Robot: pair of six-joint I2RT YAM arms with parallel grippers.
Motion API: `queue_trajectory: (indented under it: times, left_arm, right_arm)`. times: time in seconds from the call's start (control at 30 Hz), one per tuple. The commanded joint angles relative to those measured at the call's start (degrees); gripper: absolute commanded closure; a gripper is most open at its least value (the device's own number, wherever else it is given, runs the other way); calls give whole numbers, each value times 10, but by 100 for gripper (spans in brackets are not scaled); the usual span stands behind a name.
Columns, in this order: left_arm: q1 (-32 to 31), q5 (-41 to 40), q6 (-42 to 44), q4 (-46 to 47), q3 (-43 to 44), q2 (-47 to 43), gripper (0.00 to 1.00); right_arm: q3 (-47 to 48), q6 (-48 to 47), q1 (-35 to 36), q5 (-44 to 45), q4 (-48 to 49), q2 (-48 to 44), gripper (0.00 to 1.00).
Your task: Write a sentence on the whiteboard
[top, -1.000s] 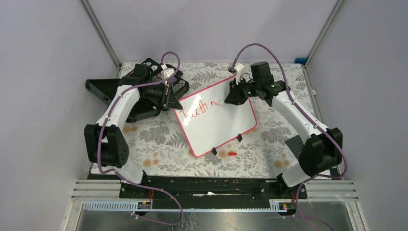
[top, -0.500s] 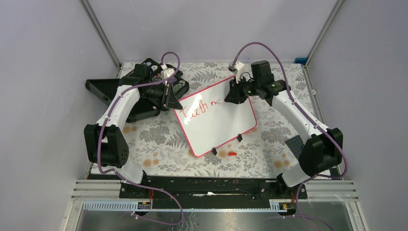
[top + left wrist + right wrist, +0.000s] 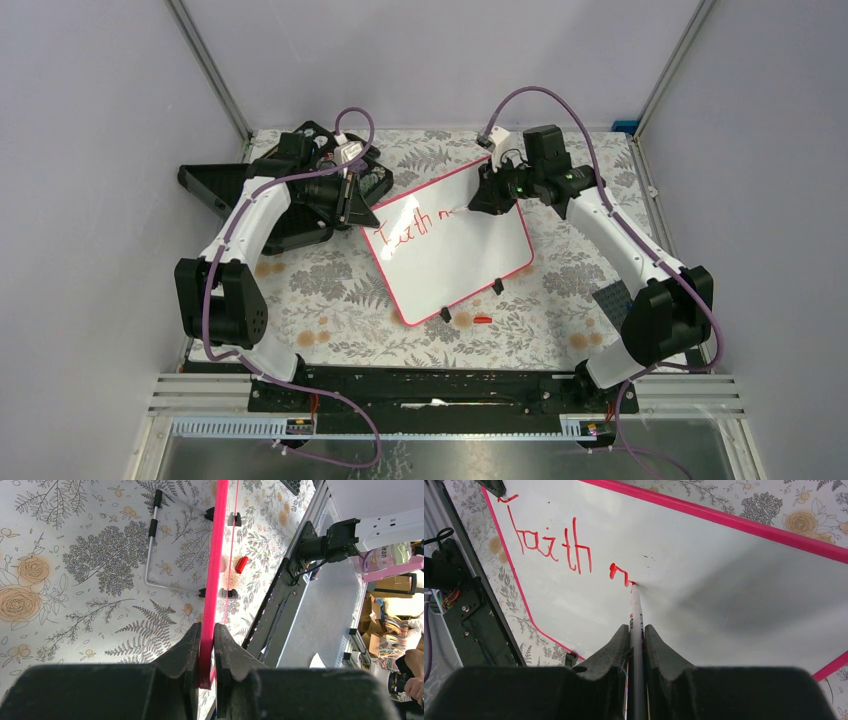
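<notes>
The whiteboard (image 3: 460, 250) stands tilted on the floral table, white with a pink rim, red writing "faith" and a started letter on it (image 3: 574, 555). My left gripper (image 3: 358, 212) is shut on the board's pink rim (image 3: 212, 580) at its left corner, seen edge-on in the left wrist view. My right gripper (image 3: 480, 205) is shut on a marker (image 3: 636, 620); its red tip touches the board at the end of the started letter. The gripper itself shows low in the right wrist view (image 3: 636, 635).
A black compartment case (image 3: 290, 195) lies at the back left, behind the left arm. A red marker cap (image 3: 483, 320) lies on the table in front of the board; it also shows in the left wrist view (image 3: 241, 564). The board's wire stand (image 3: 150, 555) props it.
The right gripper has shifted the marker tip slightly, extending the started letter after "faith". The left arm and board have not moved.
</notes>
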Motion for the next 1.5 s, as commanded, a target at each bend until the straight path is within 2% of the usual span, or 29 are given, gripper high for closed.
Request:
queue_trajectory:
  times: [0.0, 0.63, 1.47]
  left_arm:
    - [-2, -24, 16, 20, 14, 2, 100]
    - [-2, -24, 17, 20, 14, 3, 100]
    - [-2, -25, 25, 9, 18, 7, 100]
  right_arm:
    - [20, -16, -14, 22, 2, -4, 100]
    - [59, 1, -21, -6, 1, 20, 100]
    - [1, -16, 5, 12, 0, -7, 100]
